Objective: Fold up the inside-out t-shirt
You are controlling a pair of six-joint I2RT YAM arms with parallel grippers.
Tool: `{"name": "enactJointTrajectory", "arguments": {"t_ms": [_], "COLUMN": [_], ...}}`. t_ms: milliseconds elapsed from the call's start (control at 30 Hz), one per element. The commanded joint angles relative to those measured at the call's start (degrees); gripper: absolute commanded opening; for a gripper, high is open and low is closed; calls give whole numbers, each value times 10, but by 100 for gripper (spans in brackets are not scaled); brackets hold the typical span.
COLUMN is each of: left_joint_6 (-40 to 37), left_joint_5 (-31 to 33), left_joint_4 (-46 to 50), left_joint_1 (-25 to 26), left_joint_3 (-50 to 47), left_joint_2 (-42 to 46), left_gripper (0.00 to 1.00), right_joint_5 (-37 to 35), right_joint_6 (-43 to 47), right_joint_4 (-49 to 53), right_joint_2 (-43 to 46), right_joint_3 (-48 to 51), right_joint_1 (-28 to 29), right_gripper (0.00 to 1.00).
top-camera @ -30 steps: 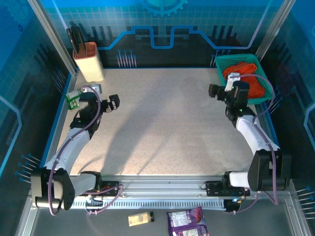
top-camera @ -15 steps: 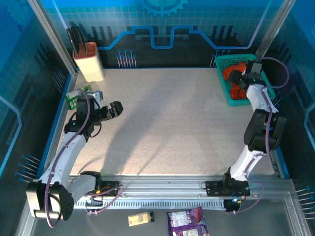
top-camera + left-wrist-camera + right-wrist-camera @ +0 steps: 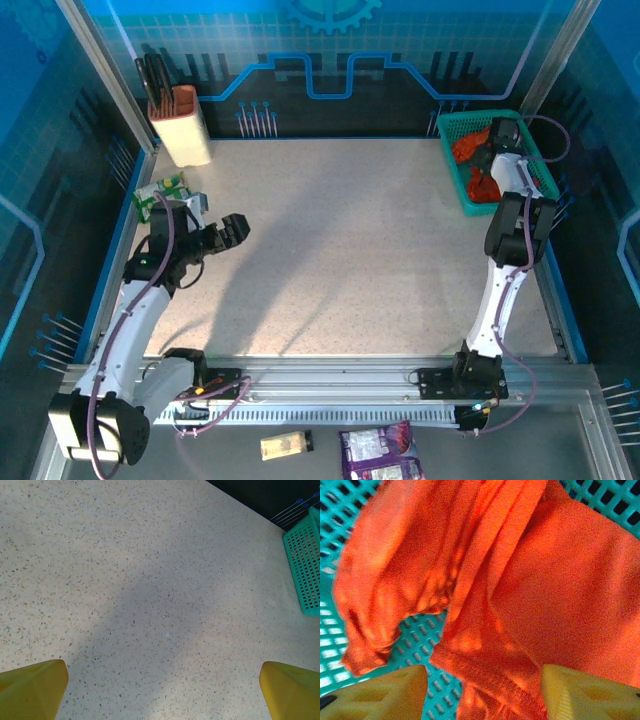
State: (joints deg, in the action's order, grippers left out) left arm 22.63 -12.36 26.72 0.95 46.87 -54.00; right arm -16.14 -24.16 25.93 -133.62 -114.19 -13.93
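Pickup step: right gripper [image 3: 482, 674] jaws half-open astride the t-shirt [image 3: 530, 575] in the basket [image 3: 417, 630], left gripper [image 3: 162, 666] wide, empty; you clamp and lift next.

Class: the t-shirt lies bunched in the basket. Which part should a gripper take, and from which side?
Take the stitched hem of the t-shirt, coming from above. The basket is open on top and its walls block the sides. The hem seems to form a loose fold, and it lies right between the fingers of the right gripper.
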Motion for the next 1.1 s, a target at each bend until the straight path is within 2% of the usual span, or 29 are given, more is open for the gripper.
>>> {"name": "enactJointTrajectory", "arguments": {"t_ms": [0,200,333,433,500,533,667,867,1067], "left_joint_6": [13,18,26,28,28,28,31,33,31], "left_joint_5": [-13,-5,-10,-11,-12,-12,-15,-23,-30], "left_joint_4": [30,33,26,25,25,26,26,20,15], "left_joint_1": [3,3,3,3,3,3,3,3,3], "left_joint_3": [-5,-5,-4,-2,-2,-1,0,3,10], "left_joint_2": [15,16,15,13,13,12,14,16,16], "left_gripper": [99,99,99,99,99,99,99,99,99], "right_joint_5": [-33,-17,-1,3,7,10,16,5,2], "right_joint_6": [9,17,18,15,16,14,13,27,45], "right_joint_4": [40,71,78,86,82,80,67,42,41], "right_joint_2": [-40,-94,-112,-122,-118,-112,-69,45,170], "right_joint_3": [-57,-125,-149,-161,-159,-157,-147,-120,-121], "right_joint_1": [-13,-18,-19,-20,-20,-20,-17,7,58], "right_gripper": [62,61,56,41,23,18,0,0,0]}}
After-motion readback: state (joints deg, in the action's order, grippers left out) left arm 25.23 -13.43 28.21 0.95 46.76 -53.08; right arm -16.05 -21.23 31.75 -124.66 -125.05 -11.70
